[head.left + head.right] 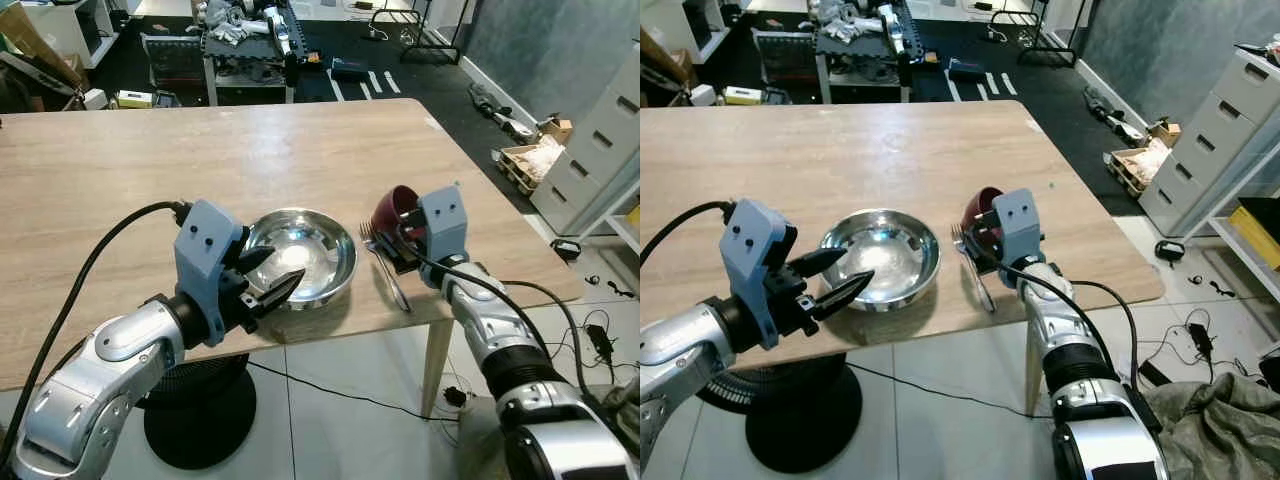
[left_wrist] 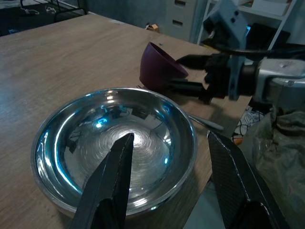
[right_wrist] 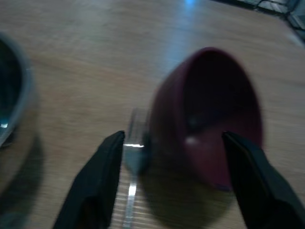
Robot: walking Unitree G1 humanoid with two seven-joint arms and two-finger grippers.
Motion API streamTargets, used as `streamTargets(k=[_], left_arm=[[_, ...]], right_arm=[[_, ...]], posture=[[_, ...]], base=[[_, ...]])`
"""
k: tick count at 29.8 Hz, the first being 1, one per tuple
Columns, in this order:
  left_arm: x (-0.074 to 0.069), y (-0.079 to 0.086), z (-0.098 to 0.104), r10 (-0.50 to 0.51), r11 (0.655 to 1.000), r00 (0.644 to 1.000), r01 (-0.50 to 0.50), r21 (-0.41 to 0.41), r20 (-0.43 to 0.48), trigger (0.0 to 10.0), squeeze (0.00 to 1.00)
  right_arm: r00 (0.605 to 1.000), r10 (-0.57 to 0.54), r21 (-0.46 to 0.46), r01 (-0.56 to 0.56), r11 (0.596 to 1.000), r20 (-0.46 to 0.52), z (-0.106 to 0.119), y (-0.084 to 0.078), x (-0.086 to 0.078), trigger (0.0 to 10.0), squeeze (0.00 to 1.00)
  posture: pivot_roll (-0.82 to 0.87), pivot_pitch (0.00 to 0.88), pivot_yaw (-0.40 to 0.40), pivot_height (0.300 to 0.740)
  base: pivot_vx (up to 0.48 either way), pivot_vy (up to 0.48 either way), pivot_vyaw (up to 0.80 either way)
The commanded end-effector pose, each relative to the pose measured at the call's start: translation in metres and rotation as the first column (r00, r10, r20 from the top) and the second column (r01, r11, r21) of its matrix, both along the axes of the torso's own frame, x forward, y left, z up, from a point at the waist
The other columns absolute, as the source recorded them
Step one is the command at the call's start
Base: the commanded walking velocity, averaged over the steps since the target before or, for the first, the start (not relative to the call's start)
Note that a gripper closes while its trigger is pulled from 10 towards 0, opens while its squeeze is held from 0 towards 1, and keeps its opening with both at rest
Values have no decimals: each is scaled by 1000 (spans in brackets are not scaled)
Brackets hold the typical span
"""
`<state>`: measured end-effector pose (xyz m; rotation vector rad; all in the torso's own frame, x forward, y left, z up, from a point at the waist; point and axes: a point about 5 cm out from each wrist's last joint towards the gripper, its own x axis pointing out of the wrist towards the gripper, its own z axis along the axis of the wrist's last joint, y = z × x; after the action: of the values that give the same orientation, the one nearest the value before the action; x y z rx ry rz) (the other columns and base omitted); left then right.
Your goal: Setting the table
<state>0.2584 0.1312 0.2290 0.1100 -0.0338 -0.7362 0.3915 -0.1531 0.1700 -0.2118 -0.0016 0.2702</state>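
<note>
Silver and bent at the elbow, the left arm reaches over the near edge of the light wooden table (image 1: 150, 170); the left gripper (image 1: 268, 278) has its black fingers spread wide, one above the round shiny steel bowl (image 1: 303, 256) and one outside its near rim. Just right of this bowl lies a metal fork (image 1: 388, 272). The right gripper (image 1: 400, 238), fingers apart, reaches at the tilted dark red bowl (image 1: 392, 207); grip unclear.
</note>
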Motion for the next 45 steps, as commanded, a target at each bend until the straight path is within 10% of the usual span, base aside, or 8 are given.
streamTargets(k=[1, 20, 27, 28, 30, 31, 40, 45], left_arm=[[1, 0, -1, -1, 1000, 1000, 1, 0, -5, 10000, 0], [0, 0, -1, 7, 1000, 1000, -8, -6, -6, 10000, 0], [0, 0, -1, 5, 1000, 1000, -5, -6, -8, 10000, 0], [0, 0, -1, 0, 1000, 1000, 0, -7, -4, 10000, 0], [-1, 0, 0, -4, 1000, 1000, 4, -7, -2, 10000, 0], [0, 2, 3, -5, 1000, 1000, 5, -10, 5, 10000, 0], [0, 9, 17, -13, 1000, 998, 11, 21, 60, 10000, 0], [-4, 11, 29, -81, 996, 994, 77, 48, 78, 10000, 0]], right_arm=[[999, 27, -7, -27, 1000, -25, -6, 6, 0, 0, 0], [1000, -29, -19, 29, 999, -2, -1, 4, 5, 0, 0], [983, 72, -273, -22, 962, 171, 34, -2, 8, 0, 0], [970, 150, -355, -75, 932, 190, 44, 1, 7, 4235, 0], [959, 204, -411, -109, 905, 196, 49, 3, 6, 4235, 0], [938, 294, -500, -167, 850, 185, 57, 6, 4, 10000, 0], [865, 501, -684, -381, 621, -27, 65, 0, -6, 10000, 0], [917, 397, -787, -270, 555, -35, 60, -14, 1, 10000, 0]], posture=[[118, 64, 6, 740], [120, 70, 2, 740], [112, 70, 4, 740], [110, 69, 3, 740], [110, 69, 3, 740], [108, 68, 1, 740], [108, 64, 0, 740], [108, 58, 10, 740]], base=[[0, 0, 0], [0, 0, 0], [0, 0, 0], [0, 0, 0], [0, 0, 0], [0, 0, 0], [0, 0, 0], [0, 0, 0]])
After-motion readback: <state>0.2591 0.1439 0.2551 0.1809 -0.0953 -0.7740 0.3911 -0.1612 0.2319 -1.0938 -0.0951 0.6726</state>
